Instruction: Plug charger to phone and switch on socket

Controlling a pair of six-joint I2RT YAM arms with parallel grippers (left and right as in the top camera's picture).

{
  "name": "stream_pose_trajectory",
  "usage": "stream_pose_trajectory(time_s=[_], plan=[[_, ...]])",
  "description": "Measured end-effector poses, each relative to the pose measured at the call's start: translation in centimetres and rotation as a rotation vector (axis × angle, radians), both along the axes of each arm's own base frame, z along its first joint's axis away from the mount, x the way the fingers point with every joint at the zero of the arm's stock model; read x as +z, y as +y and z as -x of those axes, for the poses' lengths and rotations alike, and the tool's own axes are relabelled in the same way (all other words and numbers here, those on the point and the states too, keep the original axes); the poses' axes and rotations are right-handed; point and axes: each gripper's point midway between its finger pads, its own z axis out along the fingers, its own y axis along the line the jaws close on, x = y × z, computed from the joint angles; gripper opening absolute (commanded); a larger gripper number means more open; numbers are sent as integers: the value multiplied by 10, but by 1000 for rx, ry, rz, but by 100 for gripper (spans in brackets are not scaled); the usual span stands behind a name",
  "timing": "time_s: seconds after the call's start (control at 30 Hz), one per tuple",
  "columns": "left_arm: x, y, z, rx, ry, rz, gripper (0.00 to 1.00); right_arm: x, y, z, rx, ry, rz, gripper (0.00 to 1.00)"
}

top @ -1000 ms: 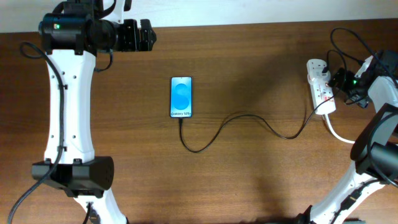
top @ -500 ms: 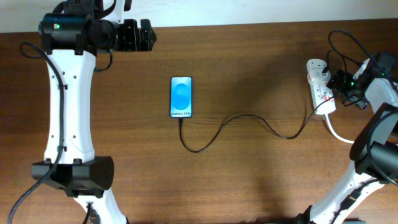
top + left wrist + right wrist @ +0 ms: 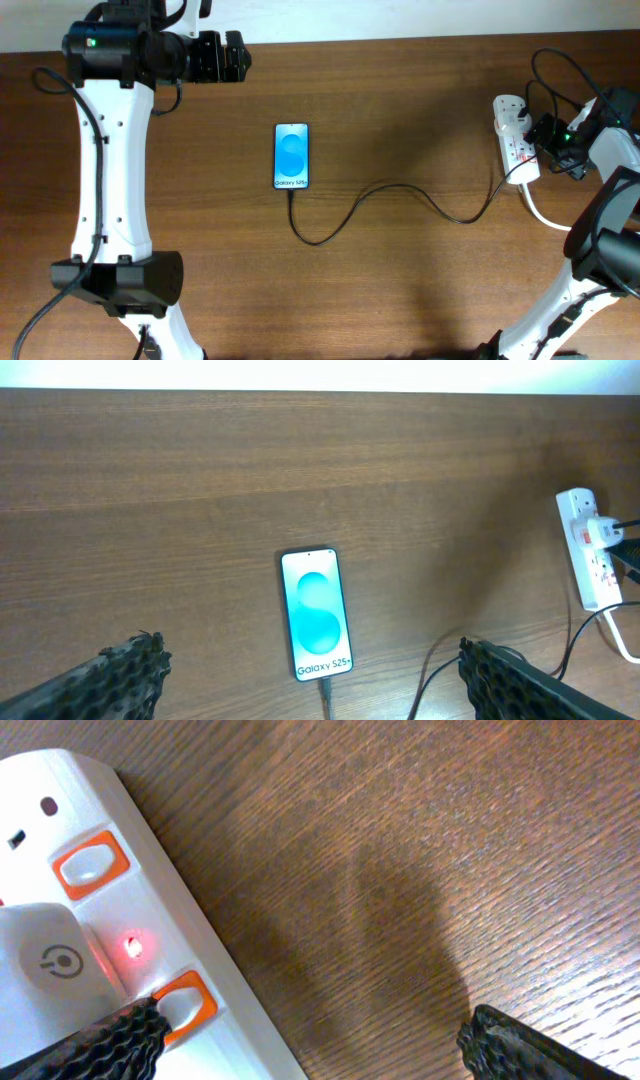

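The phone (image 3: 291, 156) lies mid-table, blue screen lit, also in the left wrist view (image 3: 316, 613). The thin black charger cable (image 3: 400, 190) runs from the phone's bottom edge in a loop to the white power strip (image 3: 514, 140) at the right; its plug tip sits in the phone (image 3: 323, 684). The right gripper (image 3: 553, 140) is open at the strip's right side. In the right wrist view its left finger tip rests at an orange-framed switch (image 3: 182, 1002) of the strip (image 3: 100, 920), and a red light (image 3: 132, 946) glows. The left gripper (image 3: 236, 58) is open and empty at the far left.
A white adapter (image 3: 40, 970) with a power symbol is plugged into the strip. The strip's thick white cord (image 3: 540, 212) curves off toward the right edge. Black arm cables (image 3: 548, 65) loop above the strip.
The right gripper has shifted very slightly by the power strip. Phone, cable and left arm have not moved.
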Motion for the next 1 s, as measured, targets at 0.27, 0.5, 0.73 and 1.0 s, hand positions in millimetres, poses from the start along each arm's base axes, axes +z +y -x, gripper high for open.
stream_pose_trajectory(time_s=[0.27, 0.5, 0.73, 1.0], plan=[[0, 0, 0, 0, 0, 0, 99, 1, -2, 3, -2, 4, -8, 99], [0, 0, 0, 0, 0, 0, 99, 60, -68, 33, -120, -24, 21, 98], [0, 0, 0, 0, -1, 0, 99, 206, -65, 46, -101, -245, 156, 98], [0, 0, 0, 0, 0, 0, 99, 363, 62, 75, 193, -562, 277, 98]])
